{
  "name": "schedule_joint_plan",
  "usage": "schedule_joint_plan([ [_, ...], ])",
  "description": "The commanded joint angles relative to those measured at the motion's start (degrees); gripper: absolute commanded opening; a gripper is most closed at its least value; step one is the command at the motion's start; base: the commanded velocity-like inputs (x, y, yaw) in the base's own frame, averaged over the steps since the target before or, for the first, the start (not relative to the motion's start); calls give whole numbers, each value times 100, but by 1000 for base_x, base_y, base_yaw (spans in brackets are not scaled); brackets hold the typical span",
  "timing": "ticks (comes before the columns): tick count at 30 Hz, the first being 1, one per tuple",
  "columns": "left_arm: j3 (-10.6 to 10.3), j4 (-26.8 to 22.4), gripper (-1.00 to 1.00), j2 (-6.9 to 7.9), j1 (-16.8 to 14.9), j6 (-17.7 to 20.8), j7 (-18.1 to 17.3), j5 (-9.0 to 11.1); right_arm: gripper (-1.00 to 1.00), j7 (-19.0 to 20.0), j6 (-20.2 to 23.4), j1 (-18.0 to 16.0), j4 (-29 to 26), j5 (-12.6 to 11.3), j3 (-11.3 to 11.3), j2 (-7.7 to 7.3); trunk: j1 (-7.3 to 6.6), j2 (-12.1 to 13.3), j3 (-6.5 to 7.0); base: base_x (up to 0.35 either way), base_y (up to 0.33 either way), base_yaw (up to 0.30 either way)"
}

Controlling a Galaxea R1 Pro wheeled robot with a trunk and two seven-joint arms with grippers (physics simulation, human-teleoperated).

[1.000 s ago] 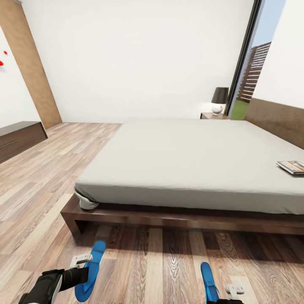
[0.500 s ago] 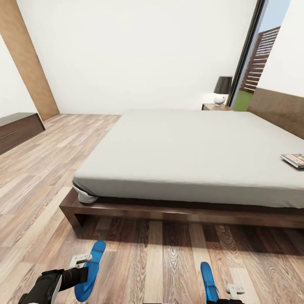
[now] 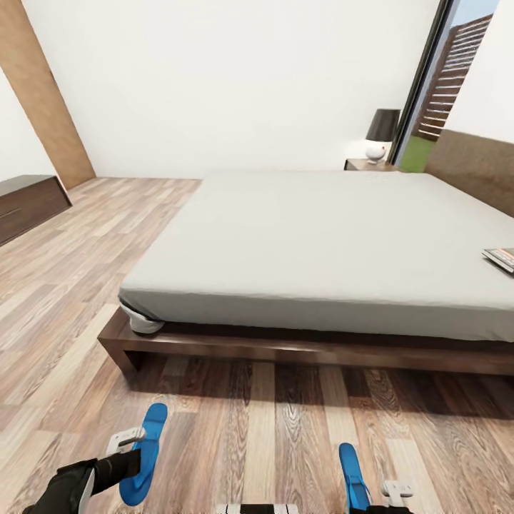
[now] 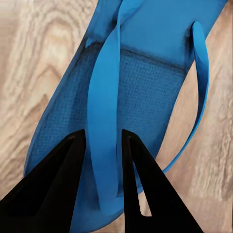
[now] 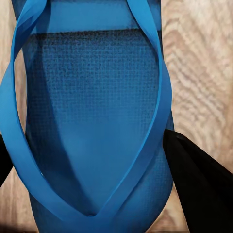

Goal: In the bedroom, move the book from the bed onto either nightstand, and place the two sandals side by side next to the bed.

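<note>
- We see the bed [image 3: 321, 243] as a low, dark wooden frame under a plain, smooth pale grey mattress, set on the wood-plank floor [image 3: 64, 285].
- The book [image 3: 501, 258], thin and flat, lies on the mattress near the bed's headboard end.
- Beyond the bed's far side stands the nightstand [image 3: 369, 165], with a light brown, matt top, carrying a lamp [image 3: 380, 134] with a dark shade and a round white base.
- The left gripper [image 4: 102, 141] has its black, wedge-shaped fingers clamped on a strap of the left sandal [image 3: 143, 454], a flat bright blue sole with a woven texture.
- The right gripper [image 5: 87, 155] has its fingers either side of the right sandal [image 3: 353, 477], pressed against its edges; the two smooth straps meet in a V.
- Both sandals are beside the bed's near side, well apart.
</note>
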Motion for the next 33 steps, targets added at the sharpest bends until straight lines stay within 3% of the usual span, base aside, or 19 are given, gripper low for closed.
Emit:
schedule_joint_plan([
  [1,243,-11,-100,-8,-7,30,-49,-27,-100,34,60,-1,-9,-18,-50,2,1,-4,-27,0,0,0],
  [7,448,-12,-100,-22,-7,30,-49,-29,-100,35,60,-1,-9,-18,-50,2,17,-12,-160,0,0,0],
  [16,466,-11,-100,-22,-7,-128,-63,-29,-100,44,60,-1,-9,-18,-48,2,17,-12,-160,13,0,0],
  [21,469,-4,-100,-22,-7,-389,-66,-29,-100,44,60,-1,-9,-18,-47,2,17,-12,-160,261,0,0],
  [28,470,-3,-100,-22,-7,-409,-66,-29,-100,44,60,-1,-9,-18,-45,2,17,-12,-160,316,0,0],
  [33,470,-3,-100,-22,-7,-407,-69,-36,-100,45,60,-1,-9,-18,-46,2,17,-12,-160,74,0,0],
])
